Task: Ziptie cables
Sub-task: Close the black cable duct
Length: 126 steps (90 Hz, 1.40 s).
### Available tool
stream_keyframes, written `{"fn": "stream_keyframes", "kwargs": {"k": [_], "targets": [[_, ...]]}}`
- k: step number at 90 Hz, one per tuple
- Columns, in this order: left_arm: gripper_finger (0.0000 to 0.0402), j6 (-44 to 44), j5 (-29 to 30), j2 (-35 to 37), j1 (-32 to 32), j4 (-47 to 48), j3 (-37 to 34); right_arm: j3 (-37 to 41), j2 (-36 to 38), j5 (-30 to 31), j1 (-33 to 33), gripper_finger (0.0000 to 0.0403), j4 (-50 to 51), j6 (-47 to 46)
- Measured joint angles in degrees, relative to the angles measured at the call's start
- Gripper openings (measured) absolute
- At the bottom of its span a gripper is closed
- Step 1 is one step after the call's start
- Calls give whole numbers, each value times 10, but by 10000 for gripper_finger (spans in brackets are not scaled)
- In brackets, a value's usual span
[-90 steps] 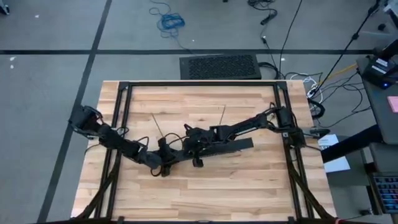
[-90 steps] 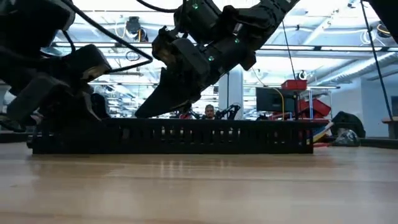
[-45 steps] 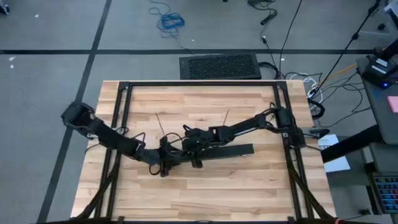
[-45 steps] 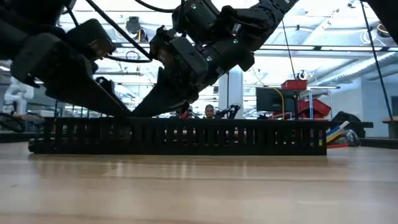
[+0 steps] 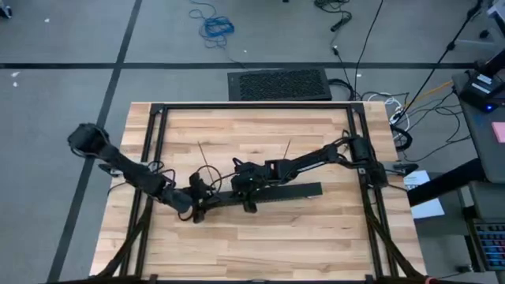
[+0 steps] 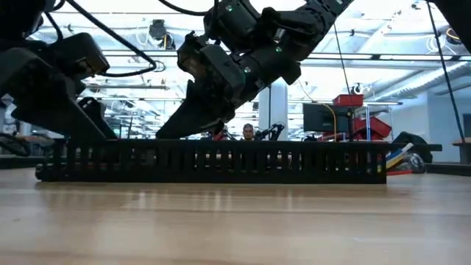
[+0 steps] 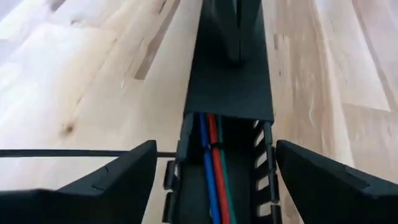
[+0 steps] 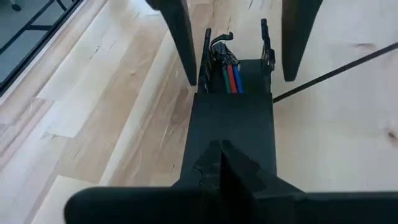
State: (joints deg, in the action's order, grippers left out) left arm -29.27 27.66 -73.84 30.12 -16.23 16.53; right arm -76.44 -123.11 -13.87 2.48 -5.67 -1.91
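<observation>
1. Left claw (image 5: 197, 207) sits low at the end of its outstretched arm, fingers (image 7: 112, 180) spread wide apart.
2. Right claw (image 5: 246, 191) faces it just beyond, fingers (image 8: 249, 177) pressed together.

Most of the cables (image 7: 211, 168) run out of sight under the cover of the black slotted bar (image 7: 229, 81), and the picture's edge cuts off the rest. From above, the left gripper (image 5: 197, 207) and right gripper (image 5: 246, 189) are dark shapes too small to read. The ziptie (image 8: 339, 73) sticks out from the bar, its end in view.
</observation>
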Motion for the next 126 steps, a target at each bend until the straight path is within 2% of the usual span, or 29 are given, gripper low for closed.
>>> {"fn": "stream_keyframes", "kwargs": {"k": [36,53,66,79,100,126], "targets": [[322,2,22,-147,0,-154,-13,0,0,-14,-3,0,-4,-8],[271,1,28,-191,1,-192,-13,0,0,-22,-3,0,-5,-17],[240,4,32,-207,1,-212,-13,1,-5,-25,-2,0,-18,-26],[242,16,27,-210,-8,-217,-13,1,-24,-26,-2,0,-70,-39],[243,25,25,-210,-9,-222,-13,2,-16,-28,-2,0,-94,-23],[243,45,25,-212,-23,-220,6,2,66,-14,12,0,-10,10]]}}
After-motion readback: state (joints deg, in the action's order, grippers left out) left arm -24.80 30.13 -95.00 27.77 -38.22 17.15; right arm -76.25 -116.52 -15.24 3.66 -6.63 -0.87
